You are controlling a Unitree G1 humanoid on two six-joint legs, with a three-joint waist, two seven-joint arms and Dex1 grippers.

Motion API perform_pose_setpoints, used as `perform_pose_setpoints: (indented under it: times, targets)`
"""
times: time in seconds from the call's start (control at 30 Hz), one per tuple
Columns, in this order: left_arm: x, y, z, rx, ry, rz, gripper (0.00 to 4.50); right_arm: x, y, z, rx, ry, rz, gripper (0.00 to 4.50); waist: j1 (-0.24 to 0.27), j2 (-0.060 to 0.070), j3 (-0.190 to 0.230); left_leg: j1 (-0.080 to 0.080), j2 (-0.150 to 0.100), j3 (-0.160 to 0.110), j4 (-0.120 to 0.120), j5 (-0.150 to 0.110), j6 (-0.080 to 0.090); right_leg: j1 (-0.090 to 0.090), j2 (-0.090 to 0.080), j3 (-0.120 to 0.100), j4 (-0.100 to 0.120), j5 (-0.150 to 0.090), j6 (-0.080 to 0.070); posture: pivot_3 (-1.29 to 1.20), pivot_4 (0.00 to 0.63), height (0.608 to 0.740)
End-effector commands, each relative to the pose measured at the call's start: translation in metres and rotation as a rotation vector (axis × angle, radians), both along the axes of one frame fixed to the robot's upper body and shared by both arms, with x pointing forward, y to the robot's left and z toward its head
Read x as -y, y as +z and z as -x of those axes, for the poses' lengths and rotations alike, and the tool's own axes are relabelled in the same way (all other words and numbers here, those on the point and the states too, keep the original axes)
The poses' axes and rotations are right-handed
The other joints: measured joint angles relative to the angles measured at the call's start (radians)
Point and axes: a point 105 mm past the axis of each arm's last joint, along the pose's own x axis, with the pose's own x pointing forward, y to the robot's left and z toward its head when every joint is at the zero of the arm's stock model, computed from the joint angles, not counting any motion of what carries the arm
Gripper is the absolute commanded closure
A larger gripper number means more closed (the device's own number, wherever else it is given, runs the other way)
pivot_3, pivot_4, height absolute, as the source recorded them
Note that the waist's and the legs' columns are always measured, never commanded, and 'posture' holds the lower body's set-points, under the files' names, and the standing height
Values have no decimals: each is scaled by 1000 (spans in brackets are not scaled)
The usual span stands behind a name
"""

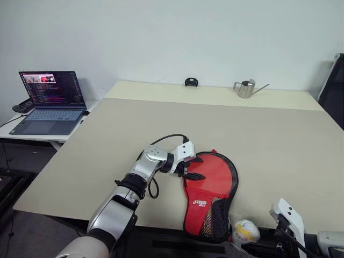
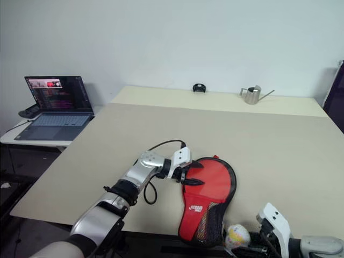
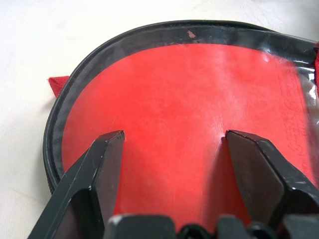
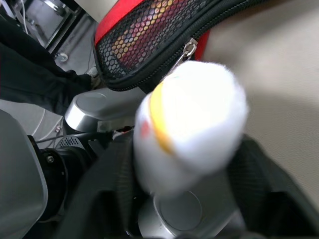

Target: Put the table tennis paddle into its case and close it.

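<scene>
The case (image 1: 210, 196) lies at the table's (image 1: 107, 140) near edge, long axis running near to far, narrow end overhanging. The left gripper (image 1: 192, 171), fingers apart, rests on its round far part. Right gripper's (image 4: 189, 199) state: cannot tell.

The beige table (image 1: 269, 140) carries the case (image 1: 210, 193), a watering can (image 1: 246, 88) and a small black object (image 1: 191, 82).

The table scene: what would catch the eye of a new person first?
The red case at the table's near edge stands out most, with the left tool open, its black fingers resting on its red face. A white, yellow-marked ball sits beside the case's mesh end, and an open laptop glows at far left.
</scene>
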Motion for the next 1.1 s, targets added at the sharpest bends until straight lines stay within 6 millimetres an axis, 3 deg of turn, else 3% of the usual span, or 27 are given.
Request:
perform_pose_setpoints:
  times: [0.03,0.13,0.2,0.4,0.5,0.6,0.7,0.87,0.97,1.1]
  targets:
    - [-10,-40,12,-90,11,-136,980,1,15,-2,33,25,-30,1665,0,0,0,0,0,0,0,0,0,0,0,0,0,0,0,0,150,740]
    - [-9,-40,12,-89,10,-133,980,5,19,-2,34,32,-28,1665,1,0,0,0,0,0,0,0,0,0,0,0,0,0,0,0,150,740]
    - [-7,-39,12,-89,11,-125,980,9,28,-13,77,7,-44,1665,1,0,0,0,0,0,0,0,0,0,0,0,0,0,0,0,150,740]
    - [-1,-27,12,-82,-5,-64,980,13,61,-68,244,-56,-109,1665,2,0,1,0,0,0,1,0,0,0,-1,0,-1,1,1,0,150,740]
    - [2,-12,12,-69,-16,-12,980,12,70,-95,302,-74,-105,1085,0,1,2,-3,0,-1,0,0,0,-2,-1,-1,-1,1,1,0,150,740]
    - [3,2,11,-52,-23,32,980,6,74,-115,340,-75,-89,43,0,1,3,-7,-1,-1,0,0,0,-5,-2,0,-1,0,0,0,150,740]
    - [3,18,13,-38,-31,76,980,-2,77,-133,377,-74,-83,14,-4,2,5,-11,-1,0,0,1,-1,-10,-2,0,-1,-1,-2,0,150,740]
    - [-22,66,13,-46,24,208,980,-32,78,-191,466,-127,-94,14,-26,4,13,-25,-1,1,2,5,-8,-26,-1,1,5,-1,-2,0,150,740]
    - [-43,78,11,-50,88,228,980,-45,69,-212,474,-123,-90,14,-36,6,20,-24,-1,2,2,6,-9,-29,-1,2,9,-1,-4,0,150,740]
    - [-63,79,10,-39,162,211,980,-46,54,-231,467,-121,-45,14,-33,7,23,-24,-1,2,2,6,-10,-31,-1,2,13,-2,-5,0,150,740]
